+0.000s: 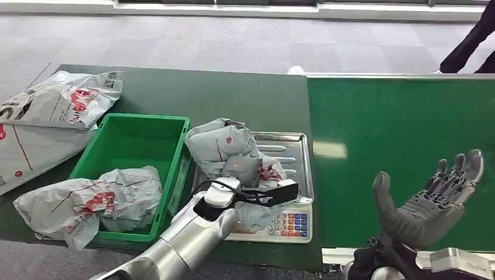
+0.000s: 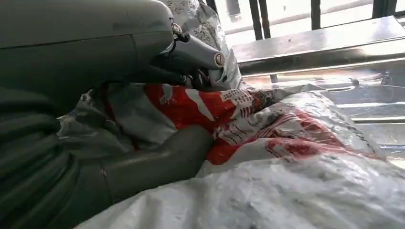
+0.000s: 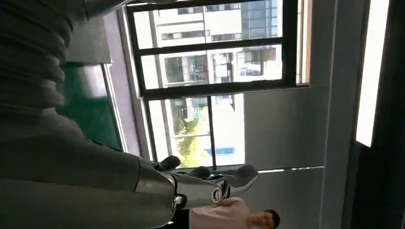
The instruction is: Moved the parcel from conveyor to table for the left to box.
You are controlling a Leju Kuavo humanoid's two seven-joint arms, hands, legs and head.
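Note:
A crumpled grey parcel with red print (image 1: 219, 143) lies on the metal pan of a weighing scale (image 1: 295, 153) on the dark green table. My left hand (image 1: 241, 168) rests on top of it; in the left wrist view the thumb (image 2: 157, 162) and fingers (image 2: 196, 55) close around the parcel's (image 2: 286, 143) wrinkled plastic. My right hand (image 1: 429, 201) hovers over the near edge of the green conveyor belt (image 1: 403, 128), palm up, fingers spread, holding nothing. In the right wrist view the right hand (image 3: 196, 183) is also empty.
A green bin (image 1: 137, 140) left of the scale holds another grey parcel (image 1: 99, 201) at its near end. More parcels (image 1: 64, 99) are piled at the table's far left. The scale's keypad (image 1: 289, 224) faces me. A person's dark trouser legs show beyond the conveyor.

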